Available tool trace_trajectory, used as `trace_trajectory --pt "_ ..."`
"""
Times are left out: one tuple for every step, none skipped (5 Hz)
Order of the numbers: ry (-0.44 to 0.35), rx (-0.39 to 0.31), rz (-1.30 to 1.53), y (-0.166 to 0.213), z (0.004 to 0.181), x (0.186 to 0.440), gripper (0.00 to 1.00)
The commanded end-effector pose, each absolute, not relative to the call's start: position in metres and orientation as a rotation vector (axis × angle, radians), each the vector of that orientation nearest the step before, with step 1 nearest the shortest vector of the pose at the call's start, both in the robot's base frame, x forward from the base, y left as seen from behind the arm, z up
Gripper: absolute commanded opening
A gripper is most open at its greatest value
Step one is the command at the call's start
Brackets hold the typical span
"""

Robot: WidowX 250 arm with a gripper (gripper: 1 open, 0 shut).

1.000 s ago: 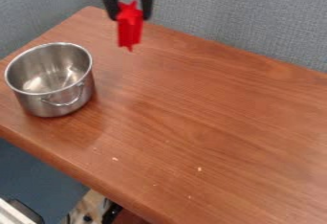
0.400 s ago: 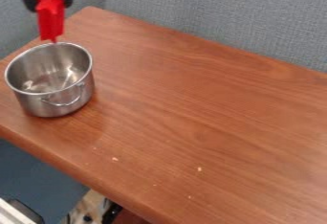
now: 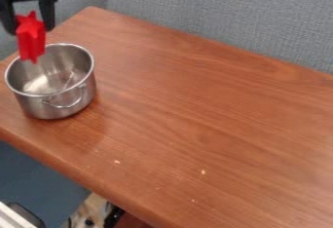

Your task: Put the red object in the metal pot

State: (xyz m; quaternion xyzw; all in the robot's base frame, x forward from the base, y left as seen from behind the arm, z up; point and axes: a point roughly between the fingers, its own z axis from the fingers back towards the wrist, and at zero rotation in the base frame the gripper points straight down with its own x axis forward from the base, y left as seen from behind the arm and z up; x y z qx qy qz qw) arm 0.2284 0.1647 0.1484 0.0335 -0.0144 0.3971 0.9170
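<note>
Over metal pot's (image 3: 51, 81) left rim — gripper (image 3: 30, 18) clenched on red object (image 3: 30, 39), hanging upright.

This looks like a lab or office test station, though the view is tight: a reddish wooden table (image 3: 196, 105) stands against a grey fabric partition wall (image 3: 235, 13) just behind it, cubicle-style.

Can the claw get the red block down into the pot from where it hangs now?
Probably yes: the claw holds the red block above the metal pot's far-left rim, nothing between, pot open.
</note>
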Motion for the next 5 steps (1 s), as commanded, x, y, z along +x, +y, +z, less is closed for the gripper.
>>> trace_trajectory --pt "-0.071 0.110 0.821 0.169 0.152 0.225 0.00" --pt "-0.048 0.128 0.823 0.170 0.140 0.228 0.00" --pt "-0.024 0.150 0.816 0.168 0.125 0.232 0.00" --pt "-0.015 0.163 0.793 0.161 0.113 0.243 0.00" --pt "0.007 0.169 0.777 0.154 0.103 0.251 0.00"
